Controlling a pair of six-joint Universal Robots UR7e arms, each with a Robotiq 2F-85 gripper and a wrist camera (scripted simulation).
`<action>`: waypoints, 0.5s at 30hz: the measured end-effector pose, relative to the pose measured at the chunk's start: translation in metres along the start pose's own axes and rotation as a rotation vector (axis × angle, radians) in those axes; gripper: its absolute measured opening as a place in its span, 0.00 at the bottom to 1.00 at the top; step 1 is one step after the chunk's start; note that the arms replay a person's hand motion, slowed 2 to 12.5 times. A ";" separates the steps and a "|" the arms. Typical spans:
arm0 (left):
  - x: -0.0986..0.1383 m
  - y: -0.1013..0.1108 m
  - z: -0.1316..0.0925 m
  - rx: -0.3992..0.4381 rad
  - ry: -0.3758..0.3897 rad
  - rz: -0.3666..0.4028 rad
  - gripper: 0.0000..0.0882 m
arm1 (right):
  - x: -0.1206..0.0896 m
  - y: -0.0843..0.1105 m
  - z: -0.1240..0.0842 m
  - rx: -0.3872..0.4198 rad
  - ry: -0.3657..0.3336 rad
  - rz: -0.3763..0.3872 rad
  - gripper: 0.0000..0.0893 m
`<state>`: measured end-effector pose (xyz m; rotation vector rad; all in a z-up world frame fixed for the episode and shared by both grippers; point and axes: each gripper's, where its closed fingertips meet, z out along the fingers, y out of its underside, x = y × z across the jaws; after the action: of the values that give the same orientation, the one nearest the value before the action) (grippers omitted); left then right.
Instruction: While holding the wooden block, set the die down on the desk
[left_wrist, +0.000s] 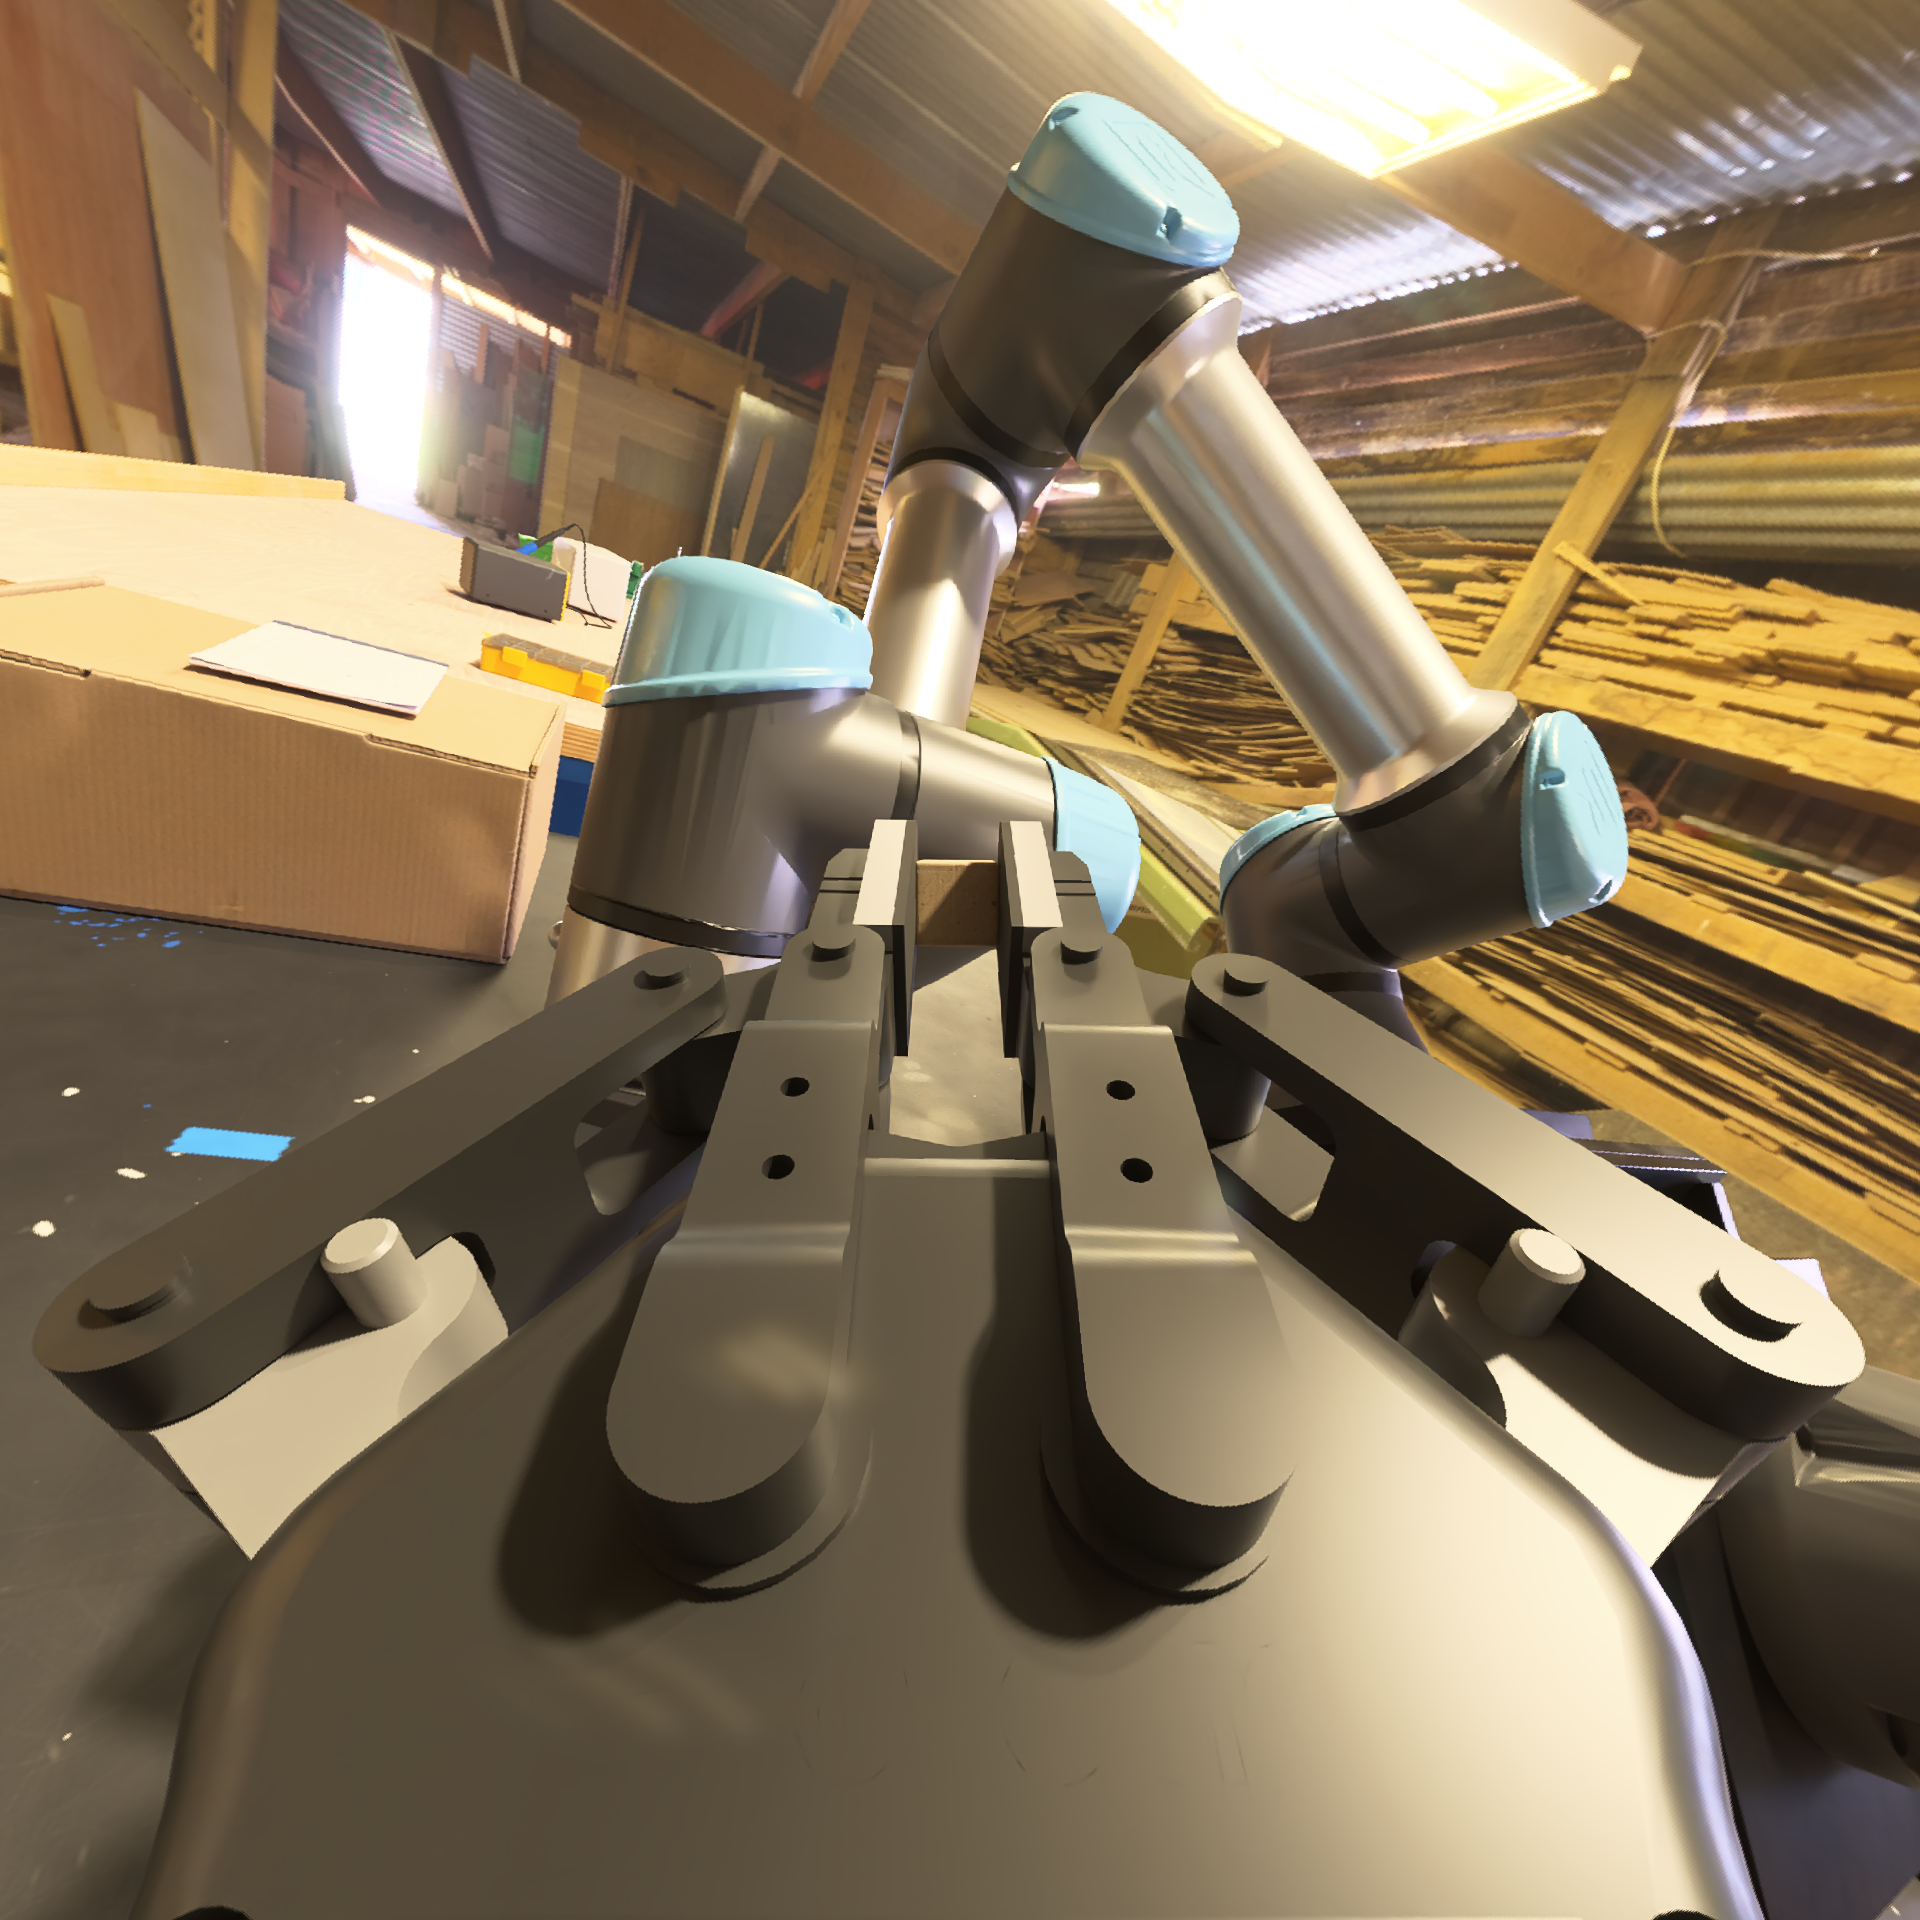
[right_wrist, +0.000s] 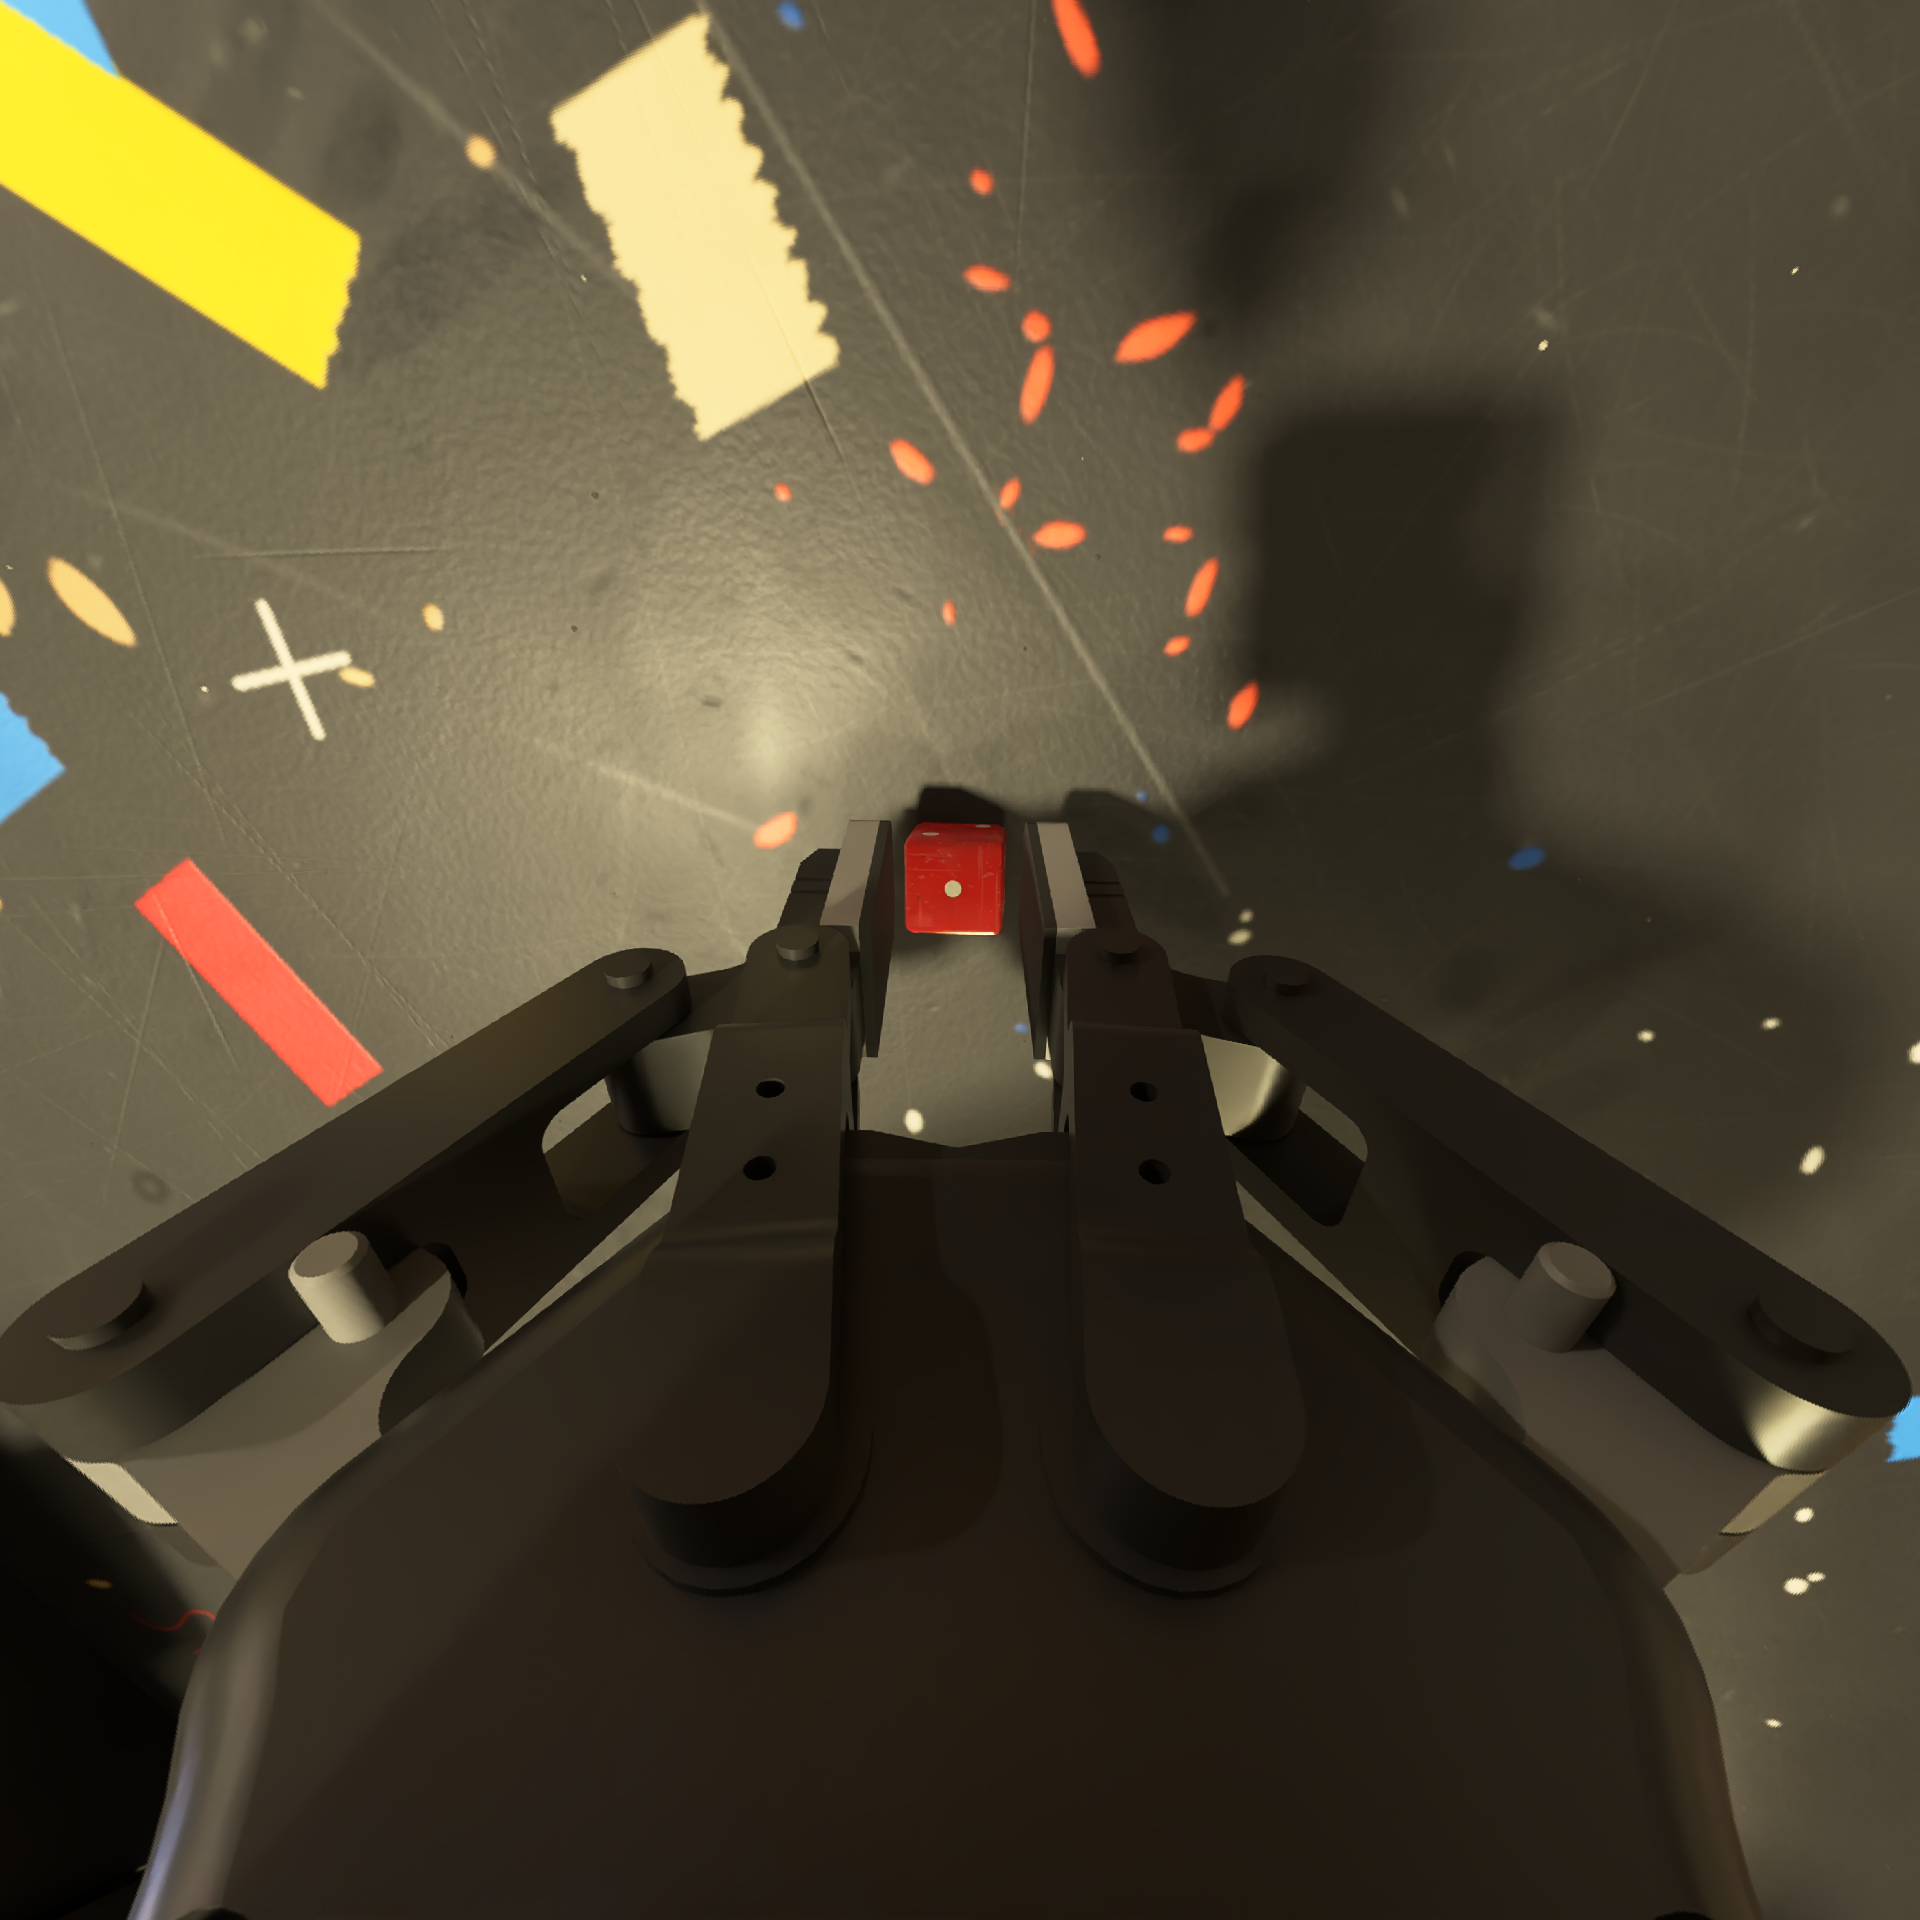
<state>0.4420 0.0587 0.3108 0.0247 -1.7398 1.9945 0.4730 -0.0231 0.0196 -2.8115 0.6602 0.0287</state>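
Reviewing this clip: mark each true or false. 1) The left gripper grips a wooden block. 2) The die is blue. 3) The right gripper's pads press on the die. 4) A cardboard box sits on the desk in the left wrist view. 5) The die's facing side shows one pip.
1) True: the left gripper is shut on the wooden block.
2) False: the die is red.
3) False: the right gripper is open, with gaps either side of the die.
4) True: the cardboard box sits on the desk.
5) True: a single pale pip.

Timber workshop, stacked planks (left_wrist: 1558, 665), wooden rafters (left_wrist: 790, 114), cardboard box (left_wrist: 260, 821)
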 end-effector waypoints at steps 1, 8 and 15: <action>0.000 0.000 0.000 0.002 0.004 -0.004 0.16 | 0.000 -0.001 -0.001 0.008 -0.002 0.000 0.25; 0.002 -0.001 0.001 0.017 0.032 -0.022 0.16 | -0.002 -0.009 -0.016 0.086 -0.020 0.001 0.25; 0.002 -0.002 0.003 0.032 0.039 -0.026 0.16 | -0.006 -0.025 -0.040 0.229 -0.039 -0.016 0.25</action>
<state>0.4407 0.0570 0.3138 0.0189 -1.6747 1.9904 0.4767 -0.0091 0.0646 -2.5890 0.5911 0.0051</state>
